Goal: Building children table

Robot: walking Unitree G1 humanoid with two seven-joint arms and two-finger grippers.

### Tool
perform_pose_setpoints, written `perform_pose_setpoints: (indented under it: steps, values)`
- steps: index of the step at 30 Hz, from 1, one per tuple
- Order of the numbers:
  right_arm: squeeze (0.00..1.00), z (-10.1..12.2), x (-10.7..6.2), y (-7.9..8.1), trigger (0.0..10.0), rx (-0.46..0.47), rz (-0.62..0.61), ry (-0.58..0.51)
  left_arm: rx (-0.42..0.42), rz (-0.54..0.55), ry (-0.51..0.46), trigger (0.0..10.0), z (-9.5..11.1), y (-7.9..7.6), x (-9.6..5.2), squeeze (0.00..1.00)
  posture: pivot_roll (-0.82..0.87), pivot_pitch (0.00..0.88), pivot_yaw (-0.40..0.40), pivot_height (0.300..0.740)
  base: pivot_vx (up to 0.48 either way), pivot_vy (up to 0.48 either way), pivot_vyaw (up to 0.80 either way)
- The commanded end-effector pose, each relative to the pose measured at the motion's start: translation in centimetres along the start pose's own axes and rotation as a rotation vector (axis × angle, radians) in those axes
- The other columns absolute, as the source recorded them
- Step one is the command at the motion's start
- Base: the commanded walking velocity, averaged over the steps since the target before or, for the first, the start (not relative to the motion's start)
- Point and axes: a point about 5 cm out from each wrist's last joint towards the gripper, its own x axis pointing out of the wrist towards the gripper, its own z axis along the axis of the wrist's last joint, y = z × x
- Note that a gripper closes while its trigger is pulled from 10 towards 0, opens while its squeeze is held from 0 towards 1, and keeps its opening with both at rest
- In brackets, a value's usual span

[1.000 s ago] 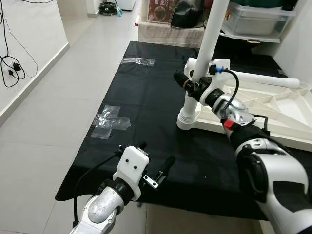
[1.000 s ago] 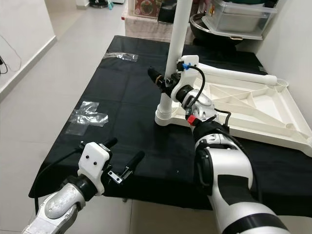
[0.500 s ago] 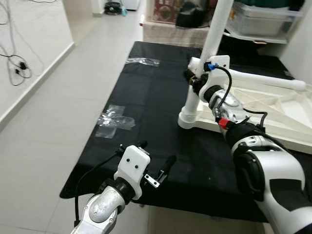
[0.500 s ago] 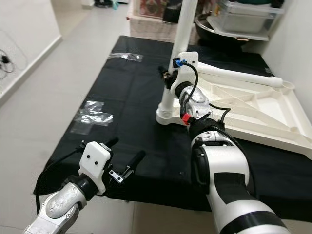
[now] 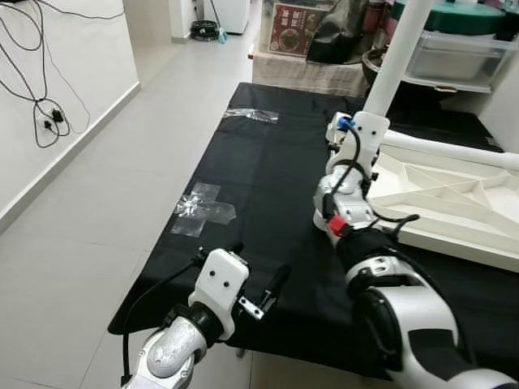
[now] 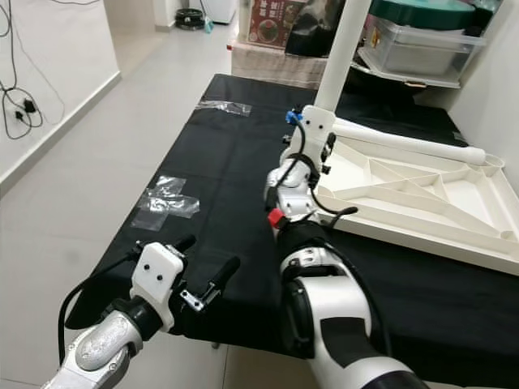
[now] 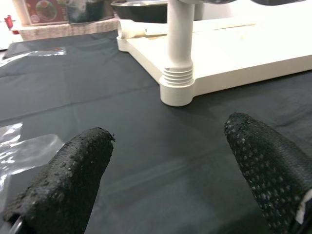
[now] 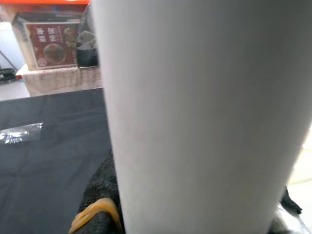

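**Right jaws on the upright leg, left jaws spread and empty**

Your right jaws are closed around the upright white table leg (image 6: 344, 50): in the right wrist view the leg stands directly against the camera with a black finger (image 8: 100, 195) pressed to its side. From the head views you see the right gripper (image 6: 318, 138) reaching up to the leg a little above its base, with the white forearm running back toward you.

Your left jaws stand wide apart and hold nothing. The left gripper (image 5: 261, 279) hovers over the near edge of the black cloth (image 5: 268, 170), and the left wrist view looks between the two black fingertips (image 7: 68, 175) toward the ribbed collar (image 7: 177, 78) where the leg meets the corner of the white table top (image 6: 422, 194).

That white table top lies upside down on the cloth, ribs facing up, on your right-hand side. One leg rises from its near left corner, the one you have hold of. A second white leg (image 6: 405, 143) lies flat along the far edge of the upturned top.

Two pieces of clear plastic wrap rest on the cloth: one (image 5: 204, 209) near its left edge, just beyond the left gripper, and another (image 5: 251, 115) near the far left corner. Beyond the cloth you see a clear storage bin (image 5: 450, 57) and a red printed box (image 5: 293, 18). Black cables (image 5: 45, 121) hang on the white wall to your left.
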Motion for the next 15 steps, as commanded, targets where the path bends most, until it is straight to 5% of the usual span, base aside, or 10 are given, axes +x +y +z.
perform_pose_setpoints:
  steps: [1,2,3,8,9,13,15]
  values:
    - [0.0,-1.0,-1.0,0.8,10.0,0.041,0.083,-0.003,-0.003,-0.002,0.002,10.0,-0.1,-0.3,0.0,0.0,0.1,0.108,-0.093,0.74,0.0,0.0,0.0]
    - [0.0,-1.0,-1.0,0.8,10.0,0.041,0.083,-0.003,-0.003,-0.002,0.002,10.0,-0.1,-0.3,0.0,0.0,0.1,0.108,-0.093,0.74,0.0,0.0,0.0]
    - [1.0,-0.9,-1.0,0.7,10.0,0.056,0.153,-0.038,-0.004,0.0,0.002,10.0,-0.2,-0.3,0.0,0.0,0.1,0.109,-0.092,0.74,0.0,0.0,0.0]
    - [1.0,-1.2,0.0,-0.9,10.0,0.038,0.204,-0.044,-0.01,0.008,-0.003,10.0,-0.1,-0.2,0.1,0.0,0.1,0.108,-0.096,0.74,0.0,0.0,0.0]
    - [0.0,-1.2,0.3,-1.5,10.0,0.029,0.239,-0.064,-0.007,0.004,-0.005,10.0,0.0,-0.2,0.2,0.0,0.1,0.109,-0.094,0.74,0.0,0.0,0.0]
    - [0.0,-1.4,0.7,-2.1,10.0,0.05,0.392,-0.053,-0.004,0.0,-0.004,10.0,-0.1,-0.3,0.2,0.0,0.09,0.11,-0.086,0.74,0.0,0.0,0.0]
    - [0.0,-1.7,1.0,-2.4,10.0,0.106,0.663,0.008,-0.005,-0.001,-0.001,10.0,-0.2,-0.3,0.1,0.0,0.1,0.11,-0.088,0.74,0.0,0.0,0.0]
